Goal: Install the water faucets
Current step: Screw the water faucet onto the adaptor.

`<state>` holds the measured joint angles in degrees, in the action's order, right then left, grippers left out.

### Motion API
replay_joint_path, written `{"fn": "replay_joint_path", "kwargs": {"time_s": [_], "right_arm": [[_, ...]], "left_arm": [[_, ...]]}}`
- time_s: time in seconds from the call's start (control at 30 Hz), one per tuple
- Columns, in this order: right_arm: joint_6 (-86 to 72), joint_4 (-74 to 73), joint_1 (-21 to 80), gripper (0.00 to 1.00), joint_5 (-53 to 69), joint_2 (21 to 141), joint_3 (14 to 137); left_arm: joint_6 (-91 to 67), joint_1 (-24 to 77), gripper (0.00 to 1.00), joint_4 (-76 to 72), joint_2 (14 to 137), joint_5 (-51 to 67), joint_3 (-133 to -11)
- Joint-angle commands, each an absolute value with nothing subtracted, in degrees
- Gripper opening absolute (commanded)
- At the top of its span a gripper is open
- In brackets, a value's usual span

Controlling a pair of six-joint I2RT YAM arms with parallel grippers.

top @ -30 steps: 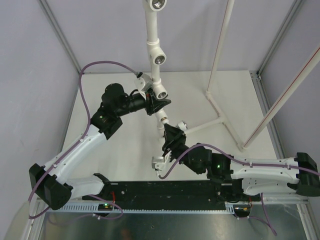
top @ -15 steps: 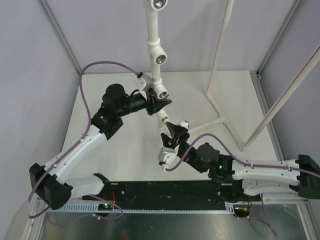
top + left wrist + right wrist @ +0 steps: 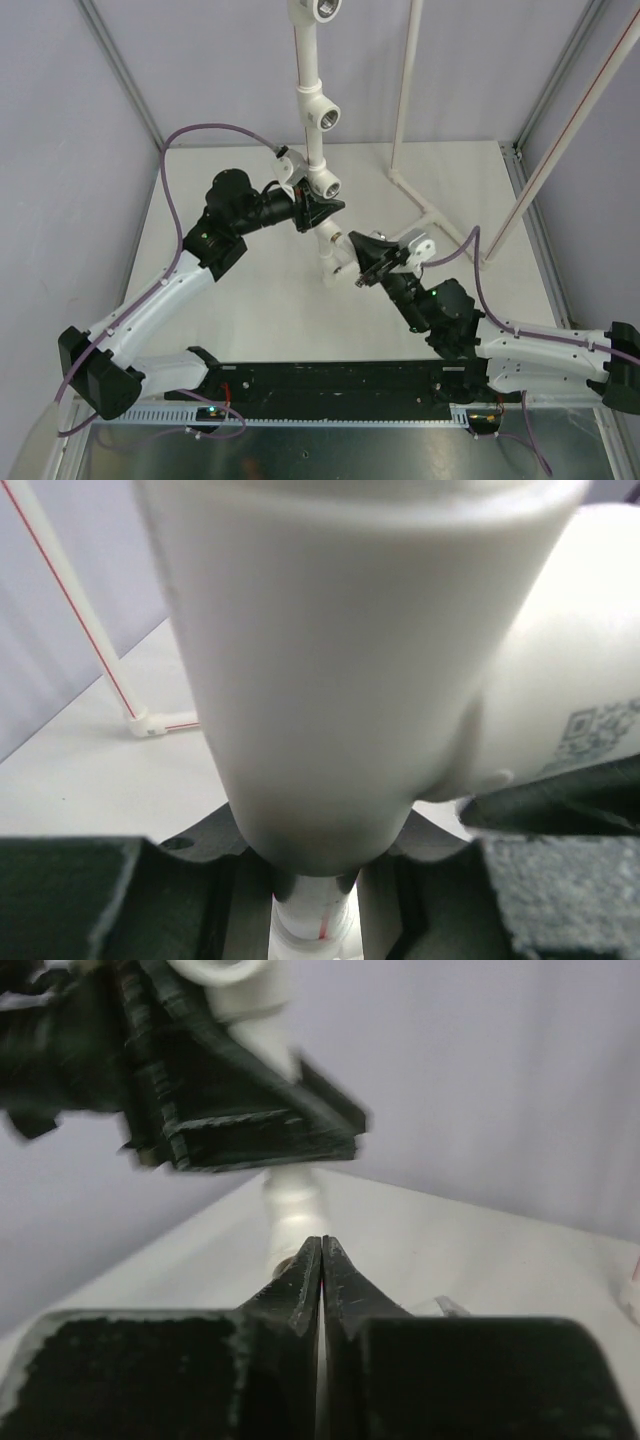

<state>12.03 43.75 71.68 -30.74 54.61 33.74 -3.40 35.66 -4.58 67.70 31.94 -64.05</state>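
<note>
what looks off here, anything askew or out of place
The right gripper is shut on nothing, tips aimed at the pipe frame that the left gripper clamps; an empty closed grip looks odd mid-task. Nothing else stands out.

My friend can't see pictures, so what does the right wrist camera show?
The right gripper is shut with nothing between its black fingers. Just behind, the left gripper clamps a white pipe above a white table.

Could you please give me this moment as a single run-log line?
left gripper: shut on pipe | right gripper: shut, empty, tips near pipe's lower end, below left gripper
</note>
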Motion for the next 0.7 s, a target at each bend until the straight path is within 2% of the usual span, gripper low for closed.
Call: {"fn": "replay_joint_path", "kwargs": {"time_s": [0.0,0.2,0.33,0.5,0.57,0.67], "right_arm": [[-5.12,44.87,68.33,0.00,-41.50,54.23,31.91],[-4.26,45.15,67.95,0.00,-39.78,53.67,31.46],[-0.80,44.98,67.64,0.00,-34.27,51.55,31.73],[12.41,37.45,67.48,0.25,-24.87,45.62,35.26],[18.97,29.23,66.99,0.35,-20.32,42.45,37.86],[30.75,15.69,66.66,0.46,-16.79,38.70,41.43]], "left_arm": [[-7.57,36.49,0.00,0.35,66.08,36.65,-62.70],[-7.56,36.56,0.00,0.35,66.09,36.89,-62.67],[-7.64,36.52,0.00,0.35,66.24,37.33,-62.67],[-7.81,36.41,0.00,0.35,66.27,37.38,-62.67],[-7.82,36.33,0.00,0.35,66.34,37.47,-62.67],[-8.05,35.98,0.00,0.33,66.55,37.95,-62.85]]}}
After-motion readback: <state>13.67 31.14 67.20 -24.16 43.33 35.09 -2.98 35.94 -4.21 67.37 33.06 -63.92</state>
